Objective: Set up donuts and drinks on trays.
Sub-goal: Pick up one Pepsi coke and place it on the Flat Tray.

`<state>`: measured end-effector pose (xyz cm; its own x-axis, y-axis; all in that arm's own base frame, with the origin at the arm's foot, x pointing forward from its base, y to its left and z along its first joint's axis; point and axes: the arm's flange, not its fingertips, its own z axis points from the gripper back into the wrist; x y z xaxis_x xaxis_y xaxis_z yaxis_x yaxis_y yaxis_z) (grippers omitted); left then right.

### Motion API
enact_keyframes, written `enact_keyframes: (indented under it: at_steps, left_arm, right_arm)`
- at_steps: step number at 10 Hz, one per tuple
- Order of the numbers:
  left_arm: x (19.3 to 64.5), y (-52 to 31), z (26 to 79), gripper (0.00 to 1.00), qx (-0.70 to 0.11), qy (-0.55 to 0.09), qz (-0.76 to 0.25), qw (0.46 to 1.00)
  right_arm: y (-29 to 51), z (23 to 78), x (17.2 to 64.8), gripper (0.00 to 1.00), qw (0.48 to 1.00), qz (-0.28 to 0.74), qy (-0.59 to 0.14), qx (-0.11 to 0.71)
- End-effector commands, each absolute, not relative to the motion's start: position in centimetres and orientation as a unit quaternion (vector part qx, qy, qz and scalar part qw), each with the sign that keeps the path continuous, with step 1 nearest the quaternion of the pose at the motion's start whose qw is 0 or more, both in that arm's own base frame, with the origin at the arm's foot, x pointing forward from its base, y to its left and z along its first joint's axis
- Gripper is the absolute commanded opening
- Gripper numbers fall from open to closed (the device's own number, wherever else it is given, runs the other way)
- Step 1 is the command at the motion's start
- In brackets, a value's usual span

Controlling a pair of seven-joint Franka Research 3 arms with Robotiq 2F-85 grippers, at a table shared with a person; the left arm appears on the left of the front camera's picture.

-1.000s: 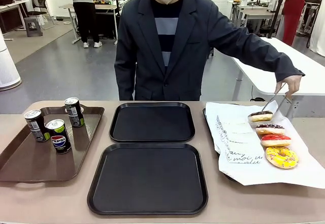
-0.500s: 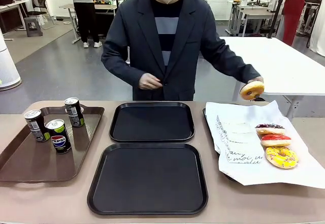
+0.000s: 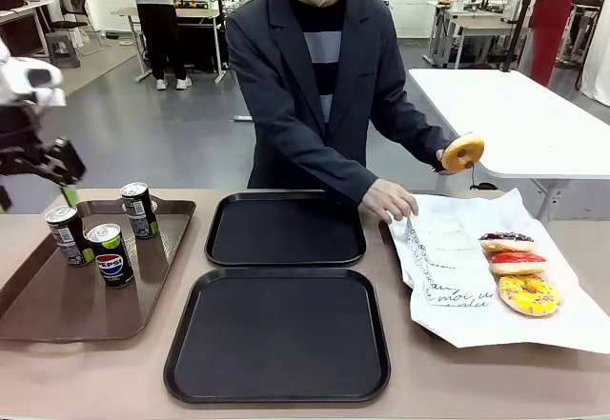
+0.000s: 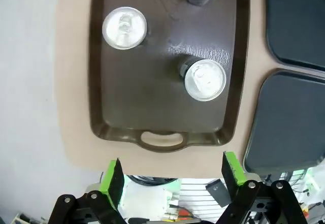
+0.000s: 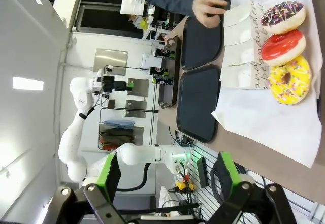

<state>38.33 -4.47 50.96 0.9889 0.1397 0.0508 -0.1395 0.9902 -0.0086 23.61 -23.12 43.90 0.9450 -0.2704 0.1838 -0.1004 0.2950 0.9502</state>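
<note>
Donuts (image 3: 516,266): three lay on white paper (image 3: 467,320), a fourth (image 3: 463,151) held aloft by the person (image 3: 324,96). Cans (image 3: 112,256) stood on brown tray (image 3: 48,310). Black trays (image 3: 276,334) bare (nothing placed yet). Left claw (image 4: 171,172) and right claw (image 5: 167,169) gaped wide, empty.

Far black tray (image 3: 286,231), near black tray (image 3: 276,336): plastic, smooth, matt with a faint sheen.
Brown tray (image 4: 152,102), 9 o'clock on table: plastic, glossy patches under the light.
Cans (image 4: 205,79): bright metal tops, glossy printed sides.
Paper sheet (image 3: 496,330), 3 o'clock: white, matt, creased.
Red donut (image 5: 282,46): shiny glaze. Chocolate donut (image 5: 283,17), yellow donut (image 5: 290,79): rough with sprinkles.
Table top (image 3: 114,372): tan, matt.
Jacket (image 3: 286,87): dark matt cloth.
</note>
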Motion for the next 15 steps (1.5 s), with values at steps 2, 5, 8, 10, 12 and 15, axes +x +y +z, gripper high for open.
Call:
enact_keyframes:
  at_steps: [2, 5, 8, 10, 12, 15]
  left_arm:
    - [42.0, -6.6, 47.8, 1.00, 0.014, -0.045, 0.095, 0.994]
    - [43.9, -7.0, 45.4, 1.00, 0.014, -0.071, 0.076, 0.995]
    - [42.8, -7.0, 46.0, 1.00, -0.006, -0.046, 0.091, 0.995]
    - [42.8, -7.0, 46.0, 1.00, -0.006, -0.046, 0.091, 0.995]
    - [43.1, -6.9, 45.7, 1.00, -0.007, -0.048, 0.086, 0.995]
    - [42.9, -8.5, 43.8, 1.00, 0.025, -0.058, 0.048, 0.997]
  right_arm:
    - [-23.3, 43.9, 23.7, 1.00, 0.782, -0.049, -0.167, 0.598]
    - [-23.3, 43.9, 23.7, 1.00, 0.782, -0.049, -0.167, 0.598]
    - [-23.3, 43.9, 23.7, 1.00, 0.782, -0.049, -0.167, 0.598]
    - [-23.3, 43.9, 23.7, 1.00, 0.782, -0.049, -0.167, 0.598]
    - [-23.3, 43.9, 23.7, 1.00, 0.782, -0.049, -0.167, 0.598]
    - [-23.3, 43.9, 23.7, 1.00, 0.782, -0.049, -0.167, 0.598]
